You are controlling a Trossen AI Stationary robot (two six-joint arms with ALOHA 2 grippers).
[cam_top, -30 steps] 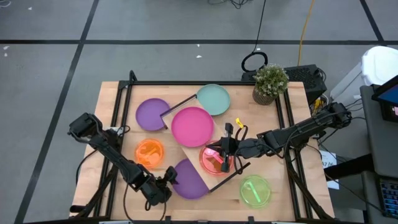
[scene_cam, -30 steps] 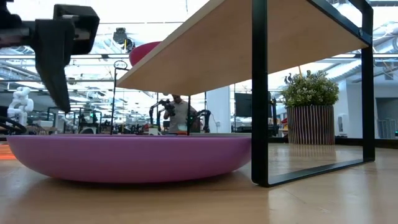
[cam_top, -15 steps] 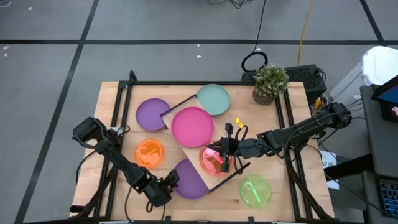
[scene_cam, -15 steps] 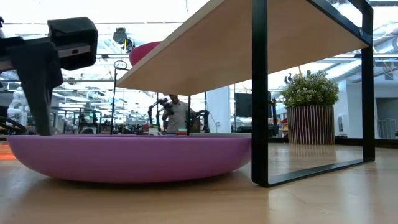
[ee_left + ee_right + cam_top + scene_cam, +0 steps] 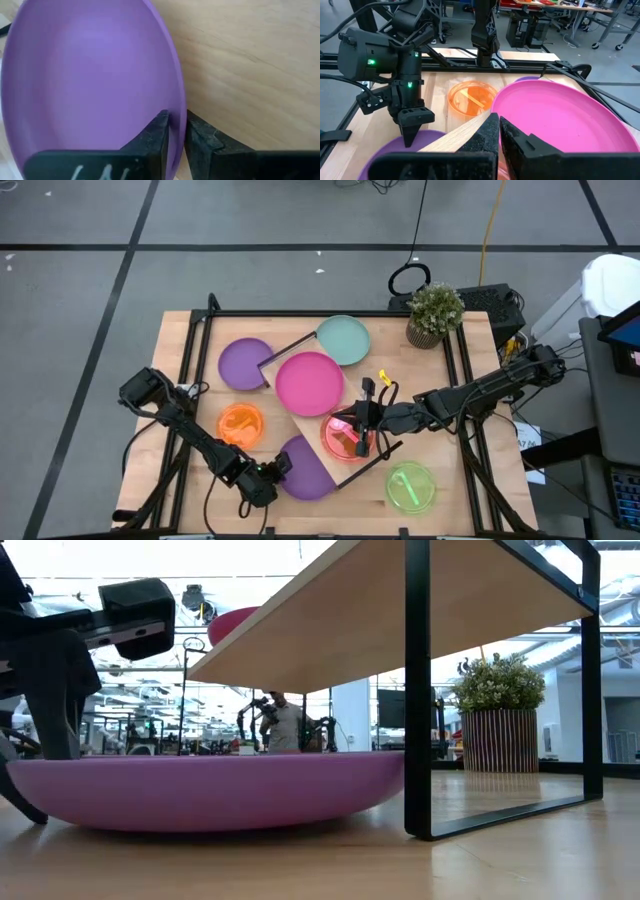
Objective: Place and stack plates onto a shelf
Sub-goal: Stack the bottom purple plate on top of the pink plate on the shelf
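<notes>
left gripper (image 5: 173, 131) pinching rim of opaque purple plate (image 5: 303, 467) lying half under the shelf (image 5: 325, 442), right gripper (image 5: 357, 428) closed empty over shelf

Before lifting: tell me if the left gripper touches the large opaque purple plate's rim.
Touching. The left wrist view shows the left gripper clamping the large opaque purple plate by its rim.

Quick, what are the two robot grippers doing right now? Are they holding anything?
Left gripper: shut on the rim of the purple plate.
Right gripper: shut, holding nothing, over the shelf near the red plate.
</notes>
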